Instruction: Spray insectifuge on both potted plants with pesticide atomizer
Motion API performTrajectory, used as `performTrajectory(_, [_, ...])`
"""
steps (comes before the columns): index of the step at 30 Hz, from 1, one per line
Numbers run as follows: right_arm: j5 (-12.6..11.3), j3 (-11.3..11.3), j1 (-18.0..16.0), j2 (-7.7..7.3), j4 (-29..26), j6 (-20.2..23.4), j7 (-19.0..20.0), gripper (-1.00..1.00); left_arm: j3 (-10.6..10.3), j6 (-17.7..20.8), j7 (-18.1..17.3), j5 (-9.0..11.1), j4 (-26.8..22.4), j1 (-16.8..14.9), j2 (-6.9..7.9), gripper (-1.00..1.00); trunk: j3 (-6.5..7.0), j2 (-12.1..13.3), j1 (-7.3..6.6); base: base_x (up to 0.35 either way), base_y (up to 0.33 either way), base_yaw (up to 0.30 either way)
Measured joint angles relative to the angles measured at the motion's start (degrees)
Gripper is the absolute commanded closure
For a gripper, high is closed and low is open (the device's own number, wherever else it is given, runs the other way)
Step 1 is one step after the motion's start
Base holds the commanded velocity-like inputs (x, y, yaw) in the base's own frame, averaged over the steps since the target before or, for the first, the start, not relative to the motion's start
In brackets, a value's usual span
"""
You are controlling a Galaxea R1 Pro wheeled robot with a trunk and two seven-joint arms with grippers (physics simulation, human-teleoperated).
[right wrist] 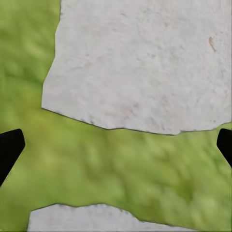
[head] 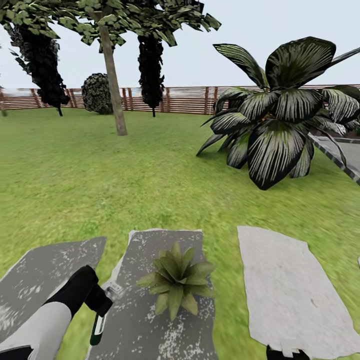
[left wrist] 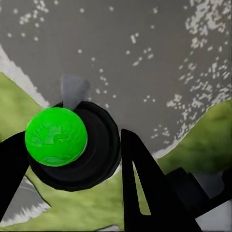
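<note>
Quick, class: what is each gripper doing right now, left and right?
Left gripper: shut on the pesticide atomizer, beside the potted plant.
Right gripper: open, holding nothing, over grass and a stepping slab.

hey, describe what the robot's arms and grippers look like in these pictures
In the head view the left arm has a smooth white forearm shell that ends in a rounded black wrist section. The left gripper has flat, black, angular fingers. The right gripper shows as two black fingertips at the frame edges. No cables or markings visible.

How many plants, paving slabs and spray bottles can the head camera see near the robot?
Potted plants: 1
Big striped plant: 1
Slabs: 3
Bottles: 1, in the left gripper
Total: 6
</note>
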Motion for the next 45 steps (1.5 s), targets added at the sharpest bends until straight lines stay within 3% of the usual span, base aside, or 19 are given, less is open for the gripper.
performTrajectory(11, [0.0, 0.0, 0.0, 0.00, 0.0, 0.0, 0.0, -1.00, -0.1, 0.0, -1.9, -0.1, -0.9, 0.0, 0.00, 1.00, 0.00, 0.0, 0.00, 0.000, -0.052, 0.063])
performTrajectory(12, [0.0, 0.0, 0.0, 0.00, 0.0, 0.0, 0.0, -1.00, -0.2, 0.1, -6.7, -0.4, -0.9, -0.3, 0.31, 1.00, 0.00, 0.0, 0.00, 0.000, -0.266, 0.000])
performTrajectory(15, [0.0, 0.0, 0.0, -0.03, -0.1, 0.0, 0.0, -1.00, -0.9, 0.1, -12.5, -1.0, -1.3, -0.6, 0.38, 1.00, 0.00, 0.0, 0.00, -0.025, -0.273, 0.069])
performTrajectory(18, [0.0, 0.0, 0.0, -0.05, -0.1, 0.0, 0.0, -1.00, -5.1, 0.7, -14.7, -3.4, -1.7, -2.8, -0.20, 1.00, 0.01, 0.0, 0.01, -0.085, -0.276, 0.247])
performTrajectory(24, [0.0, 0.0, 0.0, -0.08, 0.0, 0.0, 0.0, -1.00, -5.7, 0.9, -15.0, -3.9, -1.6, -7.0, -0.62, 1.00, 0.00, 0.0, 0.00, -0.050, -0.276, 0.106])
performTrajectory(35, [0.0, 0.1, 0.0, -0.09, 0.0, 0.0, 0.0, -1.00, -5.8, 1.0, -15.0, -5.1, -0.8, -6.9, -0.41, 1.00, 0.00, 0.0, 0.00, 0.000, -0.277, 0.011])
performTrajectory(45, [0.0, 0.1, 0.0, 0.00, 0.1, 0.0, 0.0, -1.00, -6.0, 0.9, -15.0, -5.2, -0.7, -6.7, -0.18, 1.00, 0.00, 0.0, 0.00, 0.000, -0.278, 0.261])
